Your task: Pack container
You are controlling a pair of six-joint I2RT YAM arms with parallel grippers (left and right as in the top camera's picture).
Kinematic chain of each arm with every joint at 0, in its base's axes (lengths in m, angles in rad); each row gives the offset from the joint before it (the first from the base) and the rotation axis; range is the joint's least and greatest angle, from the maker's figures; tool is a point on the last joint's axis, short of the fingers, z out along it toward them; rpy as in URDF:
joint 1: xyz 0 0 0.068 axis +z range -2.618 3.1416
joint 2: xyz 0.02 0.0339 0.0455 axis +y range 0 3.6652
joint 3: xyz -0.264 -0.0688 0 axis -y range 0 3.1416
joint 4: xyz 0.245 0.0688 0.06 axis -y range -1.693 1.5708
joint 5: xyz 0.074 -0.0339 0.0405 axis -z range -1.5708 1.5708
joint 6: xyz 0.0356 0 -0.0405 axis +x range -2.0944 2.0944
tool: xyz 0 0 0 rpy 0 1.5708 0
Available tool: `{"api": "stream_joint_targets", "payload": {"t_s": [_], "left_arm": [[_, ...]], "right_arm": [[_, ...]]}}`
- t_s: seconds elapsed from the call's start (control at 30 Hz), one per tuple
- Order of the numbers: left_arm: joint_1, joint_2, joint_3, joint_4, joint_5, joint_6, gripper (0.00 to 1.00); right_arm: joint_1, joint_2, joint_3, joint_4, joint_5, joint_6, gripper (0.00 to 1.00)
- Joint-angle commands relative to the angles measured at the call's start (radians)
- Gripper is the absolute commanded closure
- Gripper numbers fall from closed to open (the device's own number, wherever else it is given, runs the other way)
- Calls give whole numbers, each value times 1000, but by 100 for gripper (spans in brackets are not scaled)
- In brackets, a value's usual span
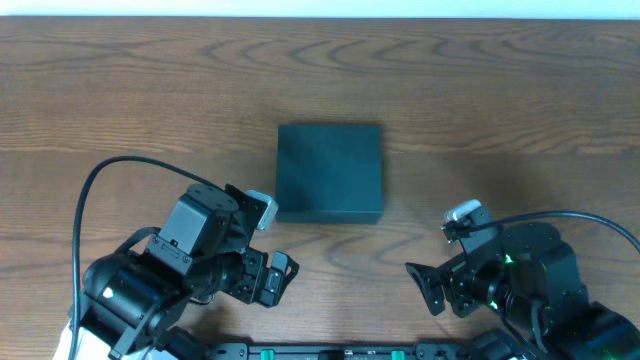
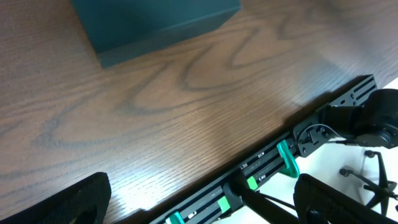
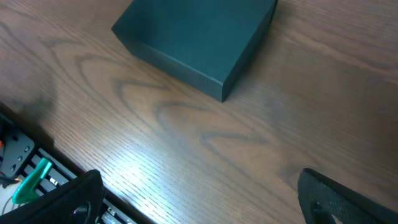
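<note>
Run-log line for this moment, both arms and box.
container: lid shut, untouched | left gripper: open, empty | right gripper: open, empty

Matte container (image 1: pixel 329 170), wood-grain table (image 1: pixel 150 90) — slightly glossy

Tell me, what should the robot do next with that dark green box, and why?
Probably move the left gripper toward the container to start opening it. The container lies closed on the table, while the left gripper and right gripper are open, empty and apart from it.
</note>
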Motion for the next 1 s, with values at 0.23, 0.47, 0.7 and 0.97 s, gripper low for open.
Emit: {"api": "stream_joint_targets", "payload": {"t_s": [0.23,0.47,0.7,0.97], "left_arm": [[245,-260,-54,72,-257,2,5],[462,-542,-348,263,-341,85,5],[549,-763,-712,473,-340,87,5],[550,-849,-953,638,-341,87,5]], "right_arm": [[5,0,5,-3,6,-12,1],[5,0,5,-3,6,-11,1],[5,0,5,-3,6,-11,1],[5,0,5,-3,6,-12,1]]}}
